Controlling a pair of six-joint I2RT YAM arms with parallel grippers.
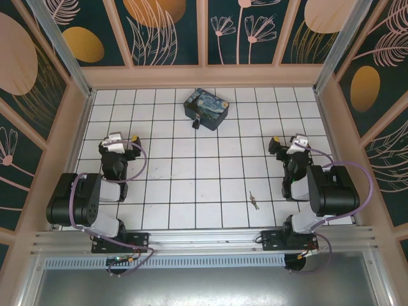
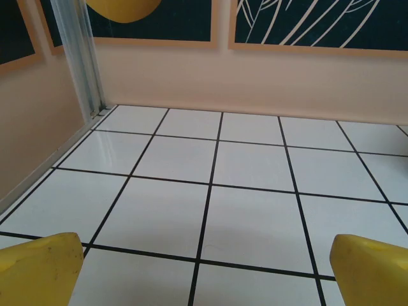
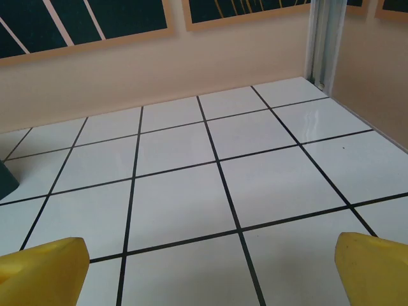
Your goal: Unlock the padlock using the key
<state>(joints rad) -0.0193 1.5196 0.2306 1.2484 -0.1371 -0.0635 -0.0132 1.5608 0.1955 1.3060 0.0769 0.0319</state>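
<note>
- The left claw (image 1: 118, 141) hangs over the left part of the white tiled floor (image 1: 191, 185) and is released. In the left wrist view its yellow fingertips (image 2: 38, 271) sit far apart at the two lower corners, with bare tile between them.
- The right claw (image 1: 288, 143) hangs over the right part of the floor, also released. In the right wrist view its yellow fingertips (image 3: 373, 268) stand just as wide apart above white tile.
- The padlock (image 1: 197, 121) lies ahead of both claws, toward the far wall. It is off to the right of the left claw and off to the left of the right claw, well apart from each.
- The padlock sits just beside the near face of a blue-and-yellow painted box (image 1: 207, 105). Whether the two touch cannot be told, and the shackle is too small to read.
- The key (image 1: 254, 201) lies flat on a tile behind the right claw, toward the arm bases, and a little to that claw's left. It is nearer the right claw than the left one, and well apart from the padlock.
- Ahead of the left claw the tiles run to a pale wall, with a metal corner post (image 2: 80, 57) off to its left.
- Ahead of the right claw stands another metal post (image 3: 322, 38), off to its right. A dark shape (image 3: 5, 182) cuts into the left edge of that wrist view, and what it is cannot be told.
</note>
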